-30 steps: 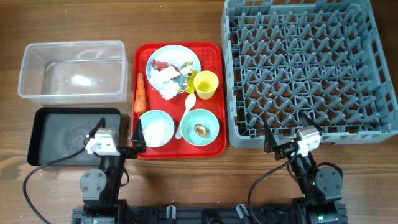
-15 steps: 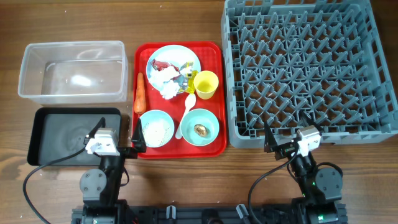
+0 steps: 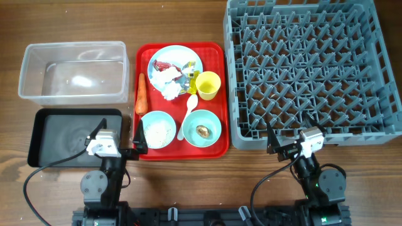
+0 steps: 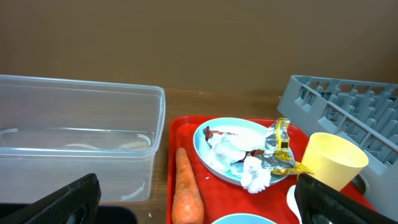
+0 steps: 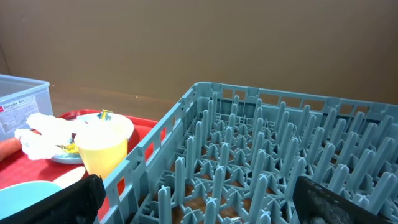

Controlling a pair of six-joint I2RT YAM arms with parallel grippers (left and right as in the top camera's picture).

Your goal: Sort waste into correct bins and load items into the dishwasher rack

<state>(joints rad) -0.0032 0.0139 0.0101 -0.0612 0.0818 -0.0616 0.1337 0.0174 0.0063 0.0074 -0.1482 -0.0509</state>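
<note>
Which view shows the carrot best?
Overhead: the whole carrot lies along the red tray's left edge. Left wrist shows it closer, near end cut off. Right wrist catches only an orange sliver at frame edge.

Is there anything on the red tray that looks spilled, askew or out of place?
Only small things. The carrot lies loose on the red tray, left of the plate, in no dish. Tissue and wrappers are heaped on the plate. Nothing looks spilled or broken.
</note>
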